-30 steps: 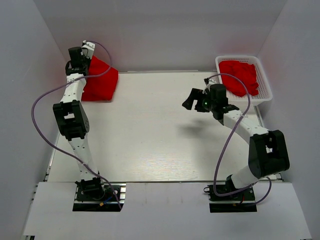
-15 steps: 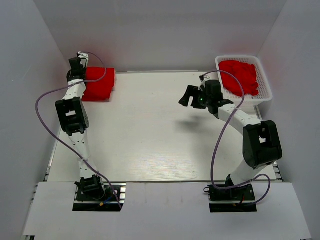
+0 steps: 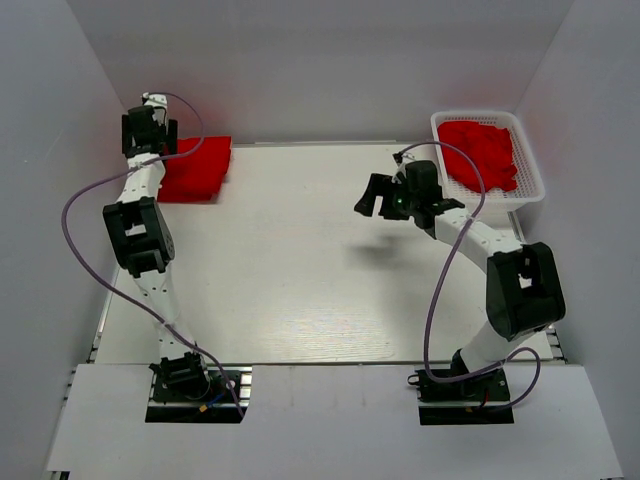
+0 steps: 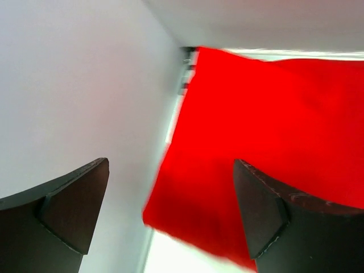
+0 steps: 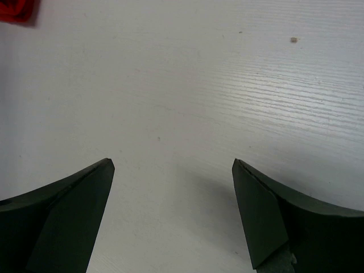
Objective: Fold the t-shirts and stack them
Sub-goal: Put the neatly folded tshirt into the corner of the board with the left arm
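A folded red t-shirt [image 3: 198, 168] lies flat in the table's far left corner, and it fills the right of the left wrist view [image 4: 267, 142]. My left gripper [image 3: 148, 128] hangs open just left of it by the side wall, and nothing sits between its fingers [image 4: 170, 165]. More crumpled red t-shirts [image 3: 482, 150] fill the white mesh basket [image 3: 533, 178] at the far right. My right gripper [image 3: 380, 196] hovers open over bare table left of the basket, empty [image 5: 173, 162]. A red corner of the folded t-shirt [image 5: 14, 10] shows far off in the right wrist view.
White walls enclose the table on the left, back and right. The left wall [image 4: 68, 85] is close beside my left gripper. The white wooden tabletop [image 3: 300, 260] stretches between the two arms.
The left gripper went from shut on the red t-shirt to open, and the shirt now lies flat. That gripper drew back to the left. The right gripper drifted slightly left.
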